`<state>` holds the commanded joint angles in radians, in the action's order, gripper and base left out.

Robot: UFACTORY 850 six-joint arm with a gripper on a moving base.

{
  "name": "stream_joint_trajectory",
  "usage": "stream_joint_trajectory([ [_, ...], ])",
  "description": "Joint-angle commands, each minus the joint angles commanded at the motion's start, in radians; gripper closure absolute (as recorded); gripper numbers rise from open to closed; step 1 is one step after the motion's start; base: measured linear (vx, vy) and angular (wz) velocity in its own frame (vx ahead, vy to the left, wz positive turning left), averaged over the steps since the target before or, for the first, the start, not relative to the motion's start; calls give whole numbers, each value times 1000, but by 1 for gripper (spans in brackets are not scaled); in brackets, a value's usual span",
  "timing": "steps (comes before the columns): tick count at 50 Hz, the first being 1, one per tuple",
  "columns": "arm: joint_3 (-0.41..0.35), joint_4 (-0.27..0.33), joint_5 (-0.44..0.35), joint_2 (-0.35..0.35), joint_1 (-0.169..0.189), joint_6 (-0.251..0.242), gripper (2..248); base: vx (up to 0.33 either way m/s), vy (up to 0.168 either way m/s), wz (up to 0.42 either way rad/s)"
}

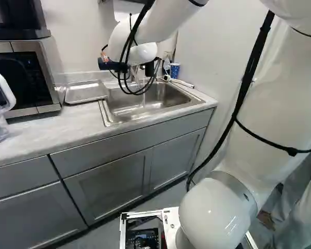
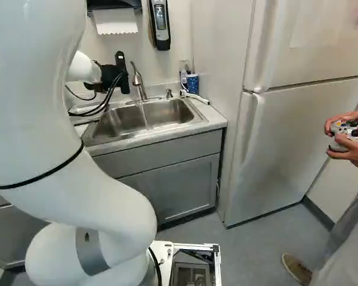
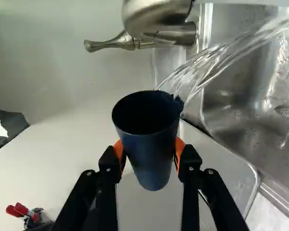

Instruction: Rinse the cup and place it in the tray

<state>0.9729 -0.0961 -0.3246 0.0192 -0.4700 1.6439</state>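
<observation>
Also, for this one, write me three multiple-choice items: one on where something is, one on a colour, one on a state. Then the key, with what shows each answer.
1. Where is the tray?
A. On the floor
B. Between the microwave and the sink
C. On the fridge

2. What colour is the cup in the hand?
A. Red
B. White
C. Dark blue

3. How is the tap?
A. Running
B. Off
C. Dripping slowly

Key:
1: B, the left base view shows the tray on the counter, microwave on one side, sink on the other.
2: C, the wrist view shows its dark blue side between the orange pads.
3: A, a full stream of water shows in the wrist view.
</observation>
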Motion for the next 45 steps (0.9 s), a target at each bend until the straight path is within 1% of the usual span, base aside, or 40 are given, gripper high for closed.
stream_joint_trajectory([
  [8,0,0,0,0,0,81,129,0,0,0],
  [45,0,0,0,0,0,81,129,0,0,0],
])
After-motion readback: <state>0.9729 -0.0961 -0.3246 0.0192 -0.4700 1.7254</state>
